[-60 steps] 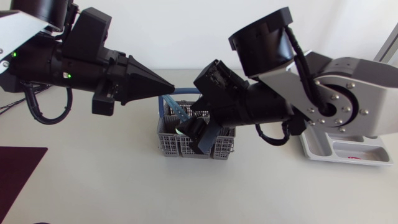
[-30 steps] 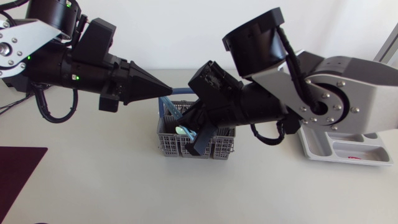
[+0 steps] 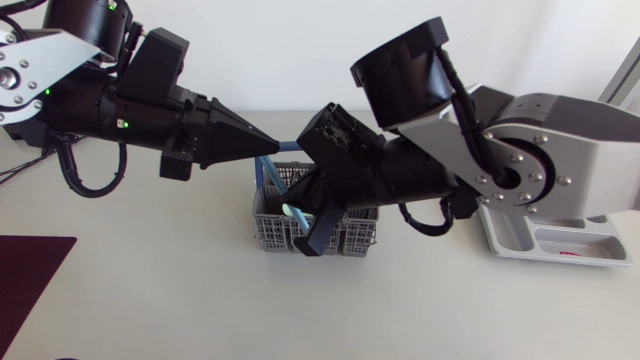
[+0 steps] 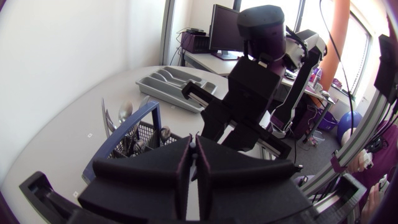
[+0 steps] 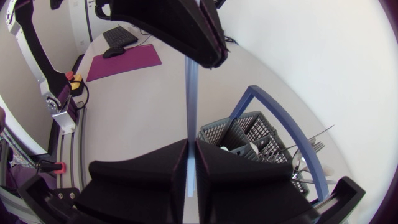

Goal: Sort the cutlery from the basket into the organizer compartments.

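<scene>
A grey cutlery basket [image 3: 272, 234] with a blue handle [image 5: 273, 106] stands mid-table and holds several forks and spoons [image 4: 124, 112]. My right gripper [image 3: 312, 238] is in the air above the basket. It is shut on a thin light-blue cutlery handle [image 5: 191, 93] that sticks up from between its fingers. My left gripper [image 3: 275, 150] hovers high above the basket, shut. The light-blue handle's upper end reaches this gripper's tip [image 5: 208, 53]; whether they touch is hidden. The grey organizer [image 3: 548, 242] lies at the far right, partly under my right arm.
A dark purple mat [image 3: 30, 275] lies at the table's left front edge. My two arms meet above the basket, close to each other. The organizer's compartments [image 4: 177, 87] show beyond the basket in the left wrist view.
My right gripper has shut on the light-blue handle above the basket and shifted slightly left. My left arm shifted a little early on, then kept still.
</scene>
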You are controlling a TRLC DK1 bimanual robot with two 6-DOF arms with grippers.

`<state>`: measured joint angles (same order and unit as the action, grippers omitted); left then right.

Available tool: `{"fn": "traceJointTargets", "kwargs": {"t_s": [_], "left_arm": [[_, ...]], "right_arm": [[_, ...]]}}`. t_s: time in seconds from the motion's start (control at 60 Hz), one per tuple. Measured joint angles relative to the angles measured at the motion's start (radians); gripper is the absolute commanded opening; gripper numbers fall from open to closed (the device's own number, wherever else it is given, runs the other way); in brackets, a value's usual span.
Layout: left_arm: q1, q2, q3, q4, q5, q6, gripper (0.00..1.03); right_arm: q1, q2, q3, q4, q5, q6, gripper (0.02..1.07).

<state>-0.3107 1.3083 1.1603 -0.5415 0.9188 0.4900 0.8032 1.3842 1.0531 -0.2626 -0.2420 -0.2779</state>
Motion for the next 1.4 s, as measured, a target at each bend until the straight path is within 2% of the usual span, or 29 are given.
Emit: {"fn": "traceJointTargets", "kwargs": {"t_s": [0.183, 0.233, 0.35, 0.4, 0.433, 0.517, 0.567, 0.65, 0.733, 0.867, 0.95, 1.083, 1.217, 1.4], "left_arm": [[0.000, 0.002, 0.003, -0.001, 0.000, -0.002, 0.04], [0.000, 0.004, 0.006, -0.003, -0.001, -0.011, 0.14], [0.000, 0.010, 0.023, -0.002, 0.000, -0.041, 0.47], [0.001, 0.011, 0.038, 0.003, 0.000, -0.057, 0.57], [0.002, 0.011, 0.047, 0.013, 0.000, -0.072, 0.67], [0.015, 0.011, 0.070, 0.068, 0.000, -0.124, 0.76], [0.040, 0.007, 0.076, 0.145, 0.000, -0.187, 0.84], [0.105, -0.007, 0.079, 0.269, -0.019, -0.303, 0.84], [0.172, -0.019, 0.098, 0.313, -0.053, -0.372, 0.85], [0.232, -0.031, 0.118, 0.314, -0.089, -0.401, 0.85], [0.237, -0.032, 0.118, 0.252, -0.117, -0.363, 0.84], [0.210, -0.032, 0.107, 0.109, -0.211, -0.248, 0.84], [0.142, -0.032, 0.076, 0.007, -0.301, -0.148, 0.81], [0.020, -0.032, 0.021, -0.035, -0.463, -0.095, 0.81]], "right_arm": [[0.000, 0.001, 0.000, 0.001, 0.001, 0.000, 0.07], [0.000, 0.001, 0.000, 0.002, 0.003, 0.000, 0.07], [0.002, 0.002, 0.000, 0.002, 0.003, 0.000, 0.07], [0.007, 0.002, 0.000, 0.000, 0.003, 0.000, 0.07], [0.008, 0.003, 0.000, 0.000, 0.003, 0.000, 0.07], [0.008, 0.003, 0.000, -0.003, 0.003, 0.000, 0.07], [0.007, 0.003, 0.000, -0.008, 0.008, 0.000, 0.07], [0.000, -0.010, -0.005, -0.027, 0.012, 0.000, 0.07], [-0.012, -0.040, -0.018, -0.043, 0.021, 0.000, 0.07], [-0.042, -0.117, -0.055, -0.056, 0.038, 0.000, 0.07], [-0.076, -0.172, -0.080, -0.066, 0.049, 0.000, 0.07], [-0.156, -0.265, -0.118, -0.105, 0.064, 0.001, 0.07], [-0.271, -0.344, -0.126, -0.168, 0.068, 0.004, 0.07], [-0.488, -0.410, -0.126, -0.230, 0.073, 0.004, 0.07]]}}
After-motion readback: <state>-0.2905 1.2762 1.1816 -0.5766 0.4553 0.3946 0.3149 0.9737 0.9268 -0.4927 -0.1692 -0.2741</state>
